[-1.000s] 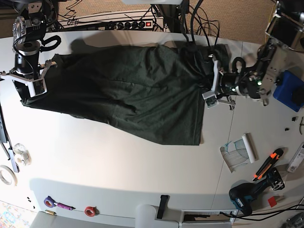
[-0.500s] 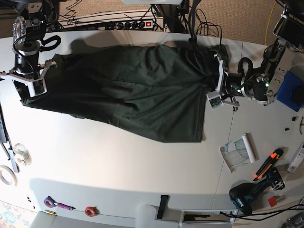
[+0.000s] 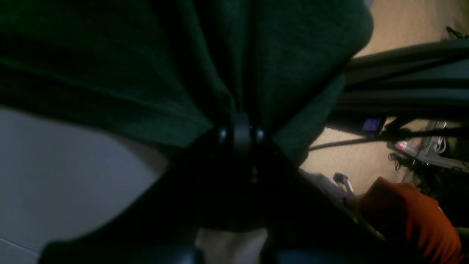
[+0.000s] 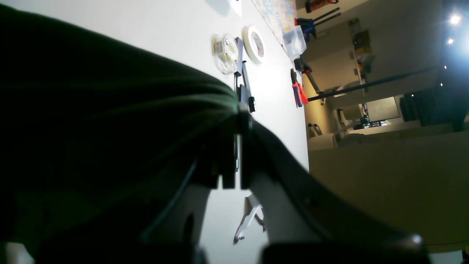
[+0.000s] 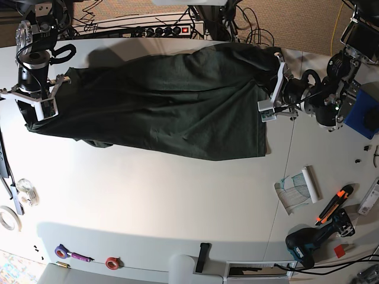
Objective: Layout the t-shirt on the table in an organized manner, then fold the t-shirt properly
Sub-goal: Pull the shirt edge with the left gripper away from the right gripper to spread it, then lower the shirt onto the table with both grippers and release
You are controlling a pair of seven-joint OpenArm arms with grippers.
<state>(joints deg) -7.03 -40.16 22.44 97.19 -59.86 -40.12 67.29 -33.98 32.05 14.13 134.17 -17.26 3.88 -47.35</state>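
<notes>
Table (image 5: 177, 195): white, seen from above; the near half is mostly bare, with clutter along the edges.
Near edge: a purple marker (image 5: 72, 255) and a red tape roll (image 5: 112, 262) at the left; a teal and black drill (image 5: 307, 244) at the right.
Right side: an orange cutter (image 5: 334, 204) just beyond the drill, with a curled paper sheet (image 5: 298, 190) to its left.
Left side: two tape rolls (image 5: 26, 190) close to the table's edge, well apart from the cloth.
T-shirt (image 5: 166, 106): dark green, on the far half of the table, drawn out left to right between the two arms. Its near hem runs at a slant, and folds gather toward the right end.
Left gripper (image 3: 239, 132): at the garment's right end in the overhead view, clamped tight on a bunch of the fabric, which fans out from the tips.
Right gripper (image 4: 240, 110): at the garment's left end, closed on the cloth's edge, with pleats converging at the tips.
Lift: both held ends are clear of the table.
Blue box (image 5: 362, 112): at the far right, beside the left arm.
Power strip (image 5: 160, 31): beyond the table's far edge, among cables.
</notes>
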